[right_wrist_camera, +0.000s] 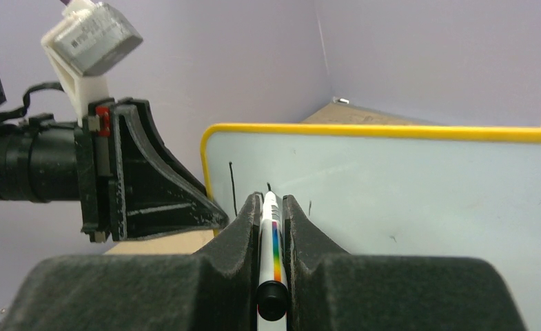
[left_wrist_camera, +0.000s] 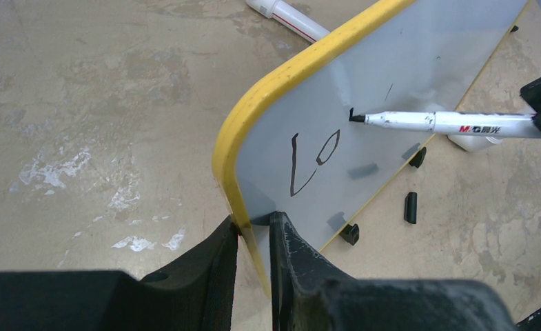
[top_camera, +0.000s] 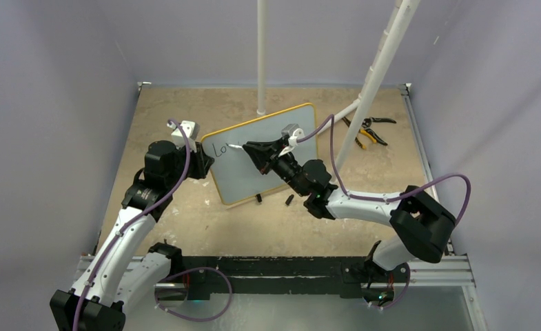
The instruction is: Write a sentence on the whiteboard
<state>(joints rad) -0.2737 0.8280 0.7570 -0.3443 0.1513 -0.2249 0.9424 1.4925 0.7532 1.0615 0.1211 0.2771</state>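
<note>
Pinching the marker (left_wrist_camera: 419,122), right end effector (right_wrist_camera: 272,203) partly hides the whiteboard (right_wrist_camera: 426,186)

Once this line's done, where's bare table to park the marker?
Bare tan tabletop lies between the yellow-framed whiteboard and the black near rail, and in the far-left corner behind the left gripper. Crowded: far right, with yellow-handled pliers and white pipes; a small black cylinder lies by the board's feet.

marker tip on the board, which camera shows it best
Left wrist: the marker lies side-on, its black tip against the whiteboard just past the written "Lo". The top view shows it small and far off; the right wrist looks along the barrel, so the tip barely shows.
</note>
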